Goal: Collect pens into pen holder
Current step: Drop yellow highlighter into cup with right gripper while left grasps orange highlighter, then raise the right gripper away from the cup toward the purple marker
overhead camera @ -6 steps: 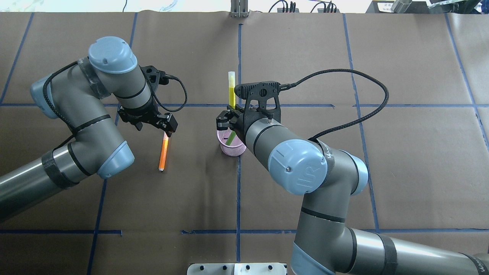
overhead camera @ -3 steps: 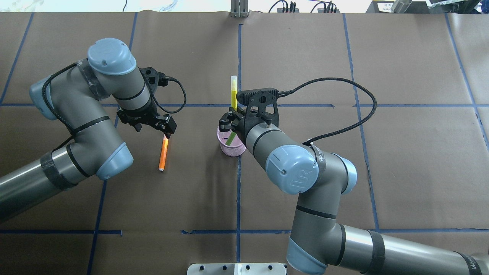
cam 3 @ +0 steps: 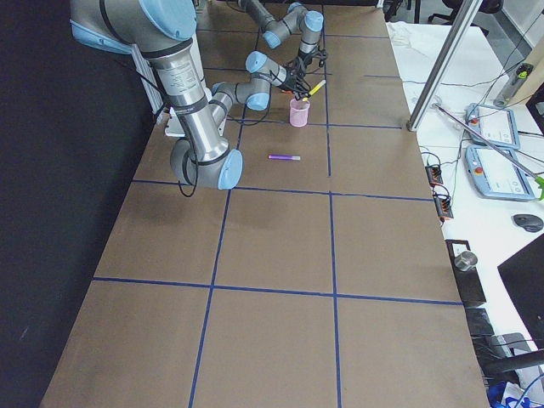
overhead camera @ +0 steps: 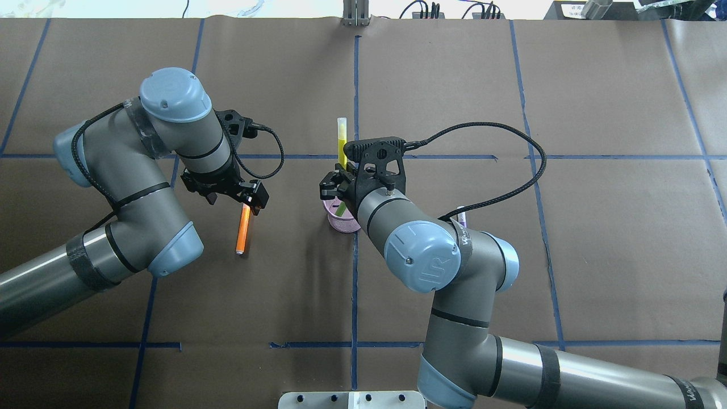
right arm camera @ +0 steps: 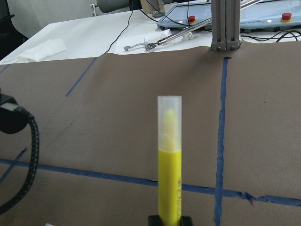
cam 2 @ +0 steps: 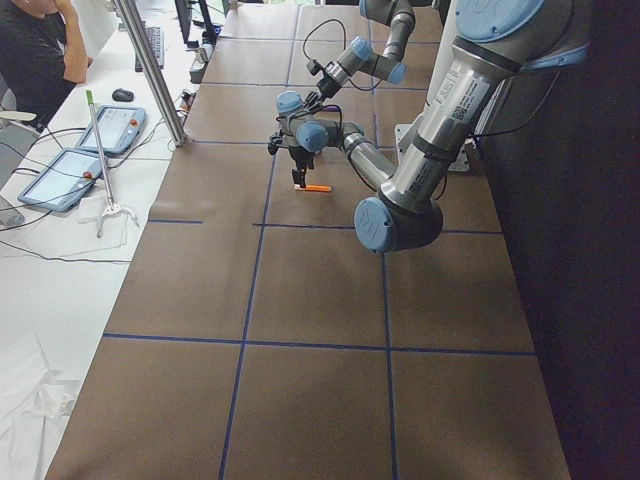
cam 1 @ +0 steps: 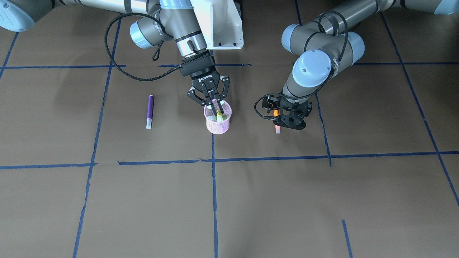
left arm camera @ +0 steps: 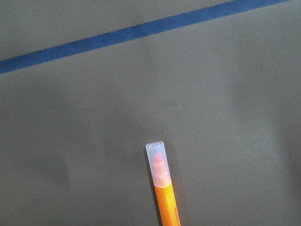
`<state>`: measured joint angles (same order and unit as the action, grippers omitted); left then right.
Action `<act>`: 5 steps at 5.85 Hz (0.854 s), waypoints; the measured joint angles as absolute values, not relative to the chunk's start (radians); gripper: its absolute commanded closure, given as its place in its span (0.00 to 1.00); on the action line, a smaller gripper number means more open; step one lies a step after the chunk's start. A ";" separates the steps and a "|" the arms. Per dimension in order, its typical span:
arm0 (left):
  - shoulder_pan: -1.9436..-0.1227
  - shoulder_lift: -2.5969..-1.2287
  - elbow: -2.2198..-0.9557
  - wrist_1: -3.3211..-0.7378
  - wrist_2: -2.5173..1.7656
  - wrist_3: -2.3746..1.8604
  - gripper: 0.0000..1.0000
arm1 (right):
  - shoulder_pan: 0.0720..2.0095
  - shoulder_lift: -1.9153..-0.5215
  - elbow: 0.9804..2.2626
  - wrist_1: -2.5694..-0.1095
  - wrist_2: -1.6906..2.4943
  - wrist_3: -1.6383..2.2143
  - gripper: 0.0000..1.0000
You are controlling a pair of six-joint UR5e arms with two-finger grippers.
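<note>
Overhead exterior: clamps yellow pen (overhead camera: 342, 142) in right gripper (overhead camera: 338, 190), cap tilted away from robot, base inside pen holder (overhead camera: 345, 226); left gripper (overhead camera: 253, 205) open and empty.

The table (cam 1: 322, 200) is showing brown paper crossed by a grid of blue tape lines. The holder (cam 1: 218, 126) is showing pink mesh. The yellow pen (right arm camera: 170, 183) is glowing bright yellow under a pale translucent cap. On the left, the orange pen (overhead camera: 243, 230) is showing a clear cap over a pinkish tip. On the right, the purple pen (cam 1: 150, 105) is showing one whitish end. The arms (overhead camera: 142, 187) are showing grey with pale blue caps; the left gripper (overhead camera: 254, 204) and right gripper (cam 1: 214, 108) are showing black.
</note>
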<state>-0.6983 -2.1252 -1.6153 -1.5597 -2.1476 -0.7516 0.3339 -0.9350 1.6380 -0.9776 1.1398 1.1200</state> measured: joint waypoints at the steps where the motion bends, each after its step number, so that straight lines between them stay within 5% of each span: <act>1: -0.698 -2.127 -1.615 -1.560 -2.148 -0.752 0.00 | 0.322 -0.939 1.630 -0.978 1.140 1.121 0.97; 2: -0.698 -2.128 -1.615 -1.559 -2.148 -0.751 0.00 | 0.312 -0.941 1.626 -0.977 1.140 1.122 0.57; 3: -0.698 -2.129 -1.616 -1.558 -2.148 -0.750 0.00 | 0.307 -0.941 1.625 -0.977 1.139 1.122 0.01; 5: -0.698 -2.130 -1.618 -1.553 -2.148 -0.750 0.00 | 0.307 -0.935 1.625 -0.975 1.137 1.122 0.00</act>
